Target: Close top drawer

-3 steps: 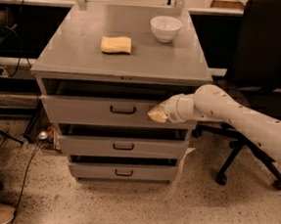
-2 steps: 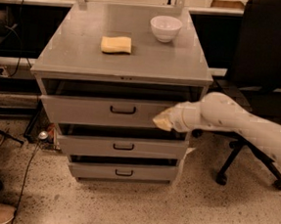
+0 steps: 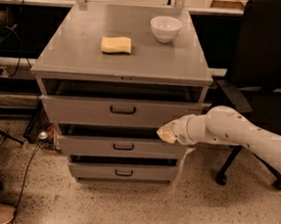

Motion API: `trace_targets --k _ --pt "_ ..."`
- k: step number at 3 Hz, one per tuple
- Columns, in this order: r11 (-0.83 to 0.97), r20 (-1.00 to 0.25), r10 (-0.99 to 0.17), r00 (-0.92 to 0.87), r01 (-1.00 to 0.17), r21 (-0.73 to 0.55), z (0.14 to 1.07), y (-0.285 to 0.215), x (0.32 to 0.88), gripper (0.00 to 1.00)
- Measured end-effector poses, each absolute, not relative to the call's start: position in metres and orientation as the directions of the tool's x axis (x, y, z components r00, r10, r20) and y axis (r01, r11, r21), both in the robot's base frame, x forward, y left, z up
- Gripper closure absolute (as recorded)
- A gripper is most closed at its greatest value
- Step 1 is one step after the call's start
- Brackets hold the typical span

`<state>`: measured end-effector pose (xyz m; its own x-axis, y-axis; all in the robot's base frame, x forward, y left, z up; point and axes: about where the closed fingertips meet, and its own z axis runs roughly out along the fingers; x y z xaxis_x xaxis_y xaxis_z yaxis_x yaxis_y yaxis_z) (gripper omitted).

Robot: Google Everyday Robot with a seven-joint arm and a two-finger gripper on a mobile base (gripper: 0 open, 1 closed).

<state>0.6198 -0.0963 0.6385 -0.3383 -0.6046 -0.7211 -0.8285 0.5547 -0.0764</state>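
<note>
Our gripper (image 3: 165, 134) beside the top drawer (image 3: 121, 111)
The top drawer sticks out a little, and its lower right corner is at our gripper. The gripper is closed. Farther back, up left, sit a sponge (image 3: 116, 44) and a bowl (image 3: 165, 28).

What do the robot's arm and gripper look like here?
The arm is smooth, white and tubular, built of rounded segments; no cables show. The gripper, in front of the top drawer near its lower right corner, is a tapered, yellowish-tan tip behind a greyish band.
</note>
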Motion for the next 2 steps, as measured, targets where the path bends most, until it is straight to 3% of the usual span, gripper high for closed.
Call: trace_targets --k 2 --pt "0.620 -0.714 -0.591 -0.374 -0.778 -0.106 0.657 -0.143 0.656 1.00"
